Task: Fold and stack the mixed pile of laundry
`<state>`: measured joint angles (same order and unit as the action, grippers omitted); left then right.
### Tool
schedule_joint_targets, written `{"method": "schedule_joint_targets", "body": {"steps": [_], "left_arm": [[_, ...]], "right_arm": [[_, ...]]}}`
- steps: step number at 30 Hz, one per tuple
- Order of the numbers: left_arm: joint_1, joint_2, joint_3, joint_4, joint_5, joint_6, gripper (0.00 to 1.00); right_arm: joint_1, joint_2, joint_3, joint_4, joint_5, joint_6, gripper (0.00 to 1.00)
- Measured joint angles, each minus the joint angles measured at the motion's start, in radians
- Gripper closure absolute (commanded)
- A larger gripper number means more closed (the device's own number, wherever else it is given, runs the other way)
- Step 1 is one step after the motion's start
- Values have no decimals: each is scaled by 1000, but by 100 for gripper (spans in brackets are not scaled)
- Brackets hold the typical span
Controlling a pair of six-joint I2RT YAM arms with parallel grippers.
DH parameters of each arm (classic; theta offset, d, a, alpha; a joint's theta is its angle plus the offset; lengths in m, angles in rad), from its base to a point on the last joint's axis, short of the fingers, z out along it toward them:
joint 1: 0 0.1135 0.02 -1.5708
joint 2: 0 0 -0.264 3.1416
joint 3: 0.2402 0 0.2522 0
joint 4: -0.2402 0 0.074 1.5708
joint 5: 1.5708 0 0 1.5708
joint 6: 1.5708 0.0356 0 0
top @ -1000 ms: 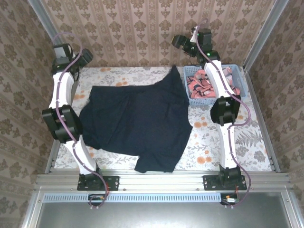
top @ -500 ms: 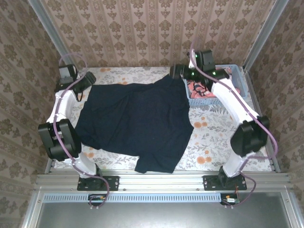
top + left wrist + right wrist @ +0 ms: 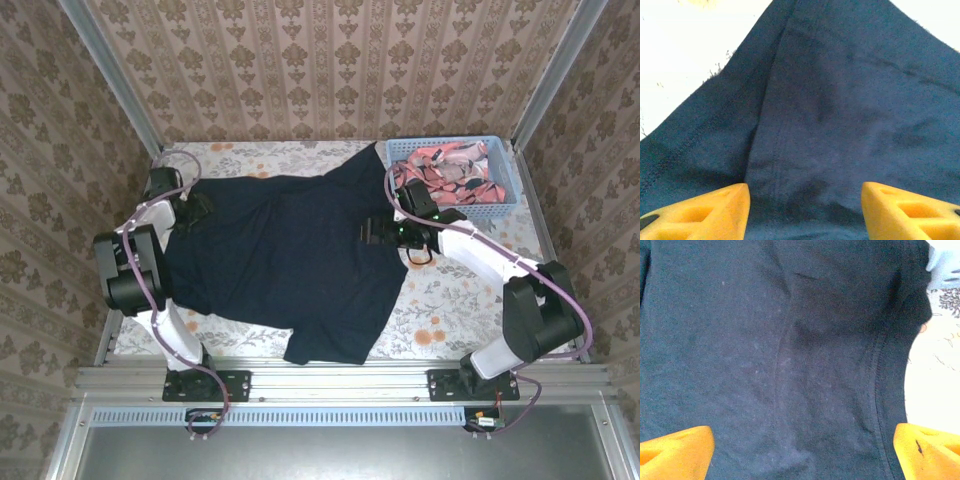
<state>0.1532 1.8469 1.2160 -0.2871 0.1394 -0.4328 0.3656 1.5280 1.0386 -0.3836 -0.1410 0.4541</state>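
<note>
A dark navy T-shirt [image 3: 290, 250] lay spread across the middle of the floral worktop [image 3: 450, 300], while a pink patterned garment [image 3: 445, 170] sat heaped in the light blue basket [image 3: 505, 195] at upper right. The left jaws stood apart over the shirt's left edge. The right jaws gaped wider over its right side, beside a stitched hem, with no cloth pinched in either.

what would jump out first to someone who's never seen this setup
A large dark T-shirt sprawls over the middle of the floral table. At the far right corner, a blue basket holds a pink patterned garment. The left end effector sits at the shirt's left edge, the right end effector over its right side.
</note>
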Motion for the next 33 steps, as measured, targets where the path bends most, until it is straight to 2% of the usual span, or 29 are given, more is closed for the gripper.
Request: {"method": "schedule_joint_targets", "body": {"steps": [8, 15, 18, 23, 24, 27, 28, 29, 32, 33], "left_arm": [[-1, 28, 2, -22, -63, 42, 42], [-1, 28, 2, -22, -58, 47, 70], [-1, 28, 3, -19, -42, 44, 75], [-1, 30, 21, -19, -16, 35, 99], [-1, 30, 25, -19, -11, 34, 100], [-1, 30, 37, -20, -6, 36, 100], [-1, 30, 42, -24, -8, 37, 93], [-1, 30, 49, -31, -15, 42, 73], [-2, 43, 98, -61, -62, 69, 54], [-2, 54, 122, -69, -78, 79, 52]], "right_arm": [[-1, 58, -9, 68, 36, 67, 10], [-1, 76, -25, 90, 42, 100, 11], [-1, 76, -26, 90, 53, 104, 12], [-1, 76, -32, 90, 64, 108, 12], [-1, 76, -35, 90, 66, 108, 12], [-1, 76, -41, 90, 74, 109, 12], [-1, 76, -41, 89, 79, 111, 12], [-1, 76, -41, 90, 84, 113, 12], [-1, 76, -41, 89, 94, 120, 12], [-1, 76, -41, 89, 98, 122, 12]]}}
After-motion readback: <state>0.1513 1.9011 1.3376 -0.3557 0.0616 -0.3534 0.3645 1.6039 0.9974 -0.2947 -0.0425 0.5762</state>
